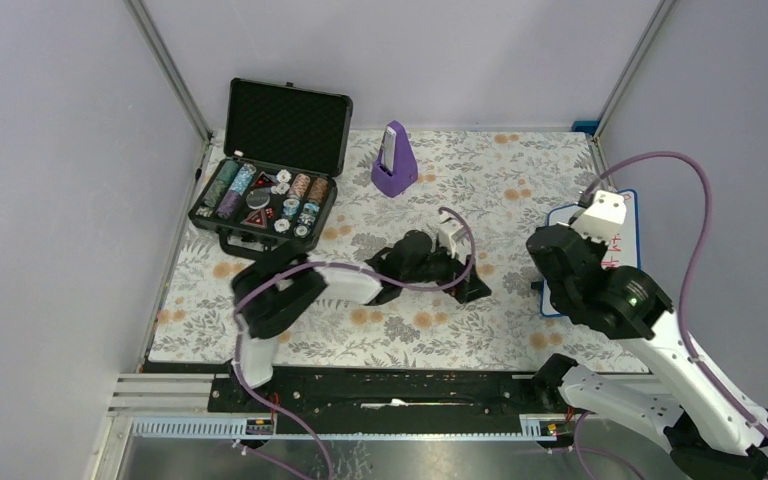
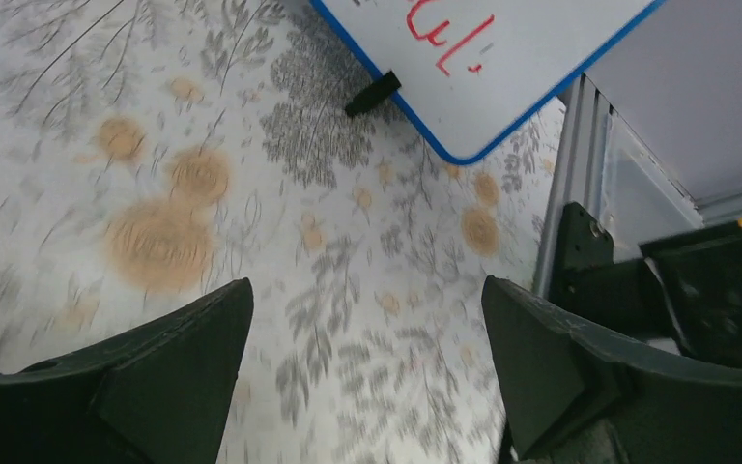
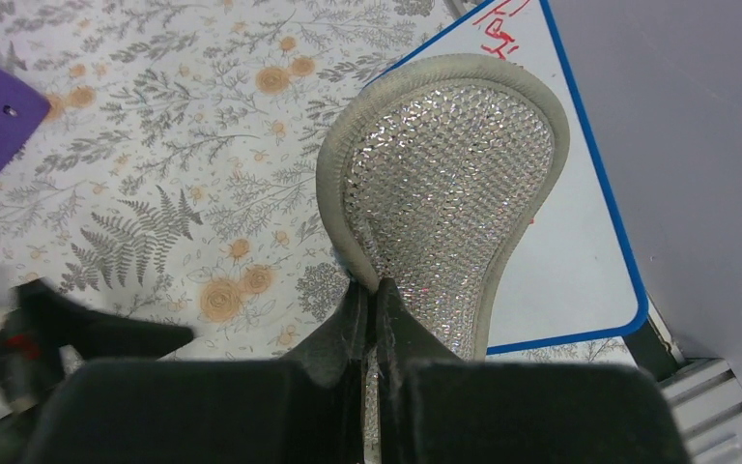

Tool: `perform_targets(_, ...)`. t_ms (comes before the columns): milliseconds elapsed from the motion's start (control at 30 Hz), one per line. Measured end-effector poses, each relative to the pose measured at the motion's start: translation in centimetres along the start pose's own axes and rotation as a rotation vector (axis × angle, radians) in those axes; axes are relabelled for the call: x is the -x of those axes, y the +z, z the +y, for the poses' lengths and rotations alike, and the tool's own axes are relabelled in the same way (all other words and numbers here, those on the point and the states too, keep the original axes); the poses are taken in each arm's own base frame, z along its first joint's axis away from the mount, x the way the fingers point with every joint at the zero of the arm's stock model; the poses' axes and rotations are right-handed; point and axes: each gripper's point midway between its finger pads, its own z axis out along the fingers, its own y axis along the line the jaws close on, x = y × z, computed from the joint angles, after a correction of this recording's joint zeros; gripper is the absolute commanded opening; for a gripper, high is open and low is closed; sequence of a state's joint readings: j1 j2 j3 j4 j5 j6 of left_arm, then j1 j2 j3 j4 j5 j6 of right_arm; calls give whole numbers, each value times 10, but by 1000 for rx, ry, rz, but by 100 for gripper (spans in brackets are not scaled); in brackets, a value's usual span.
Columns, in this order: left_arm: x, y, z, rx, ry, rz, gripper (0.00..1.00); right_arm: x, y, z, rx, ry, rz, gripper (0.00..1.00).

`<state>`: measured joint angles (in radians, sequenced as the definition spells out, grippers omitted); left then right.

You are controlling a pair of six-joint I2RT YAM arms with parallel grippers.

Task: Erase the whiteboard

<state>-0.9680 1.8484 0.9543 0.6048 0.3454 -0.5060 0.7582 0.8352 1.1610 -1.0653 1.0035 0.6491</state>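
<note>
The whiteboard [image 1: 622, 248] lies flat at the table's right edge, white with a blue rim, and my right arm partly hides it. Red handwriting [image 2: 444, 39] shows on it. My right gripper [image 3: 375, 290] is shut on the narrow end of a sparkly cloth pad [image 3: 444, 174] with a grey rim. The pad hangs over the whiteboard's [image 3: 570, 261] left part and the cloth beside it. From above, the pad [image 1: 600, 210] is hidden under my right hand. My left gripper [image 2: 367, 290] is open and empty, low over the floral cloth, left of the whiteboard [image 2: 502, 68].
An open black case [image 1: 265, 195] of poker chips stands at the back left. A purple metronome [image 1: 394, 160] stands at the back centre. A small black tab [image 2: 372, 94] juts from the whiteboard's edge. A metal frame post [image 2: 565, 193] runs along the table's right side.
</note>
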Motion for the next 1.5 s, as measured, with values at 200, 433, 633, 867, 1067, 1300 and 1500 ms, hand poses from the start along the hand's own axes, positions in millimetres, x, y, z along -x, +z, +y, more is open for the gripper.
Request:
perform_targets(200,-14,65,12,-118,29,-28,88,8,-5,-13,-25,-2,-17,0)
perform_targets(433,-24,110,20,-196,84,-46,80,1,3,-7,-63,-86,15,0)
perform_targets(633,-32,131,15,-239,182,-30,72,-1,6,-2,-72,-114,28,0)
perform_targets(867,-39,158,4,-265,298,-16,60,11,1,-2,-50,-74,8,0)
perform_targets(1067,-34,175,10,-250,378,-36,54,21,-4,-6,-32,-49,-12,0)
perform_targets(1300,-31,181,14,-229,440,-46,52,24,-7,-9,-24,-41,-23,0)
perform_targets(1500,-36,185,6,-228,493,-51,49,24,-8,-11,-21,-33,-26,0)
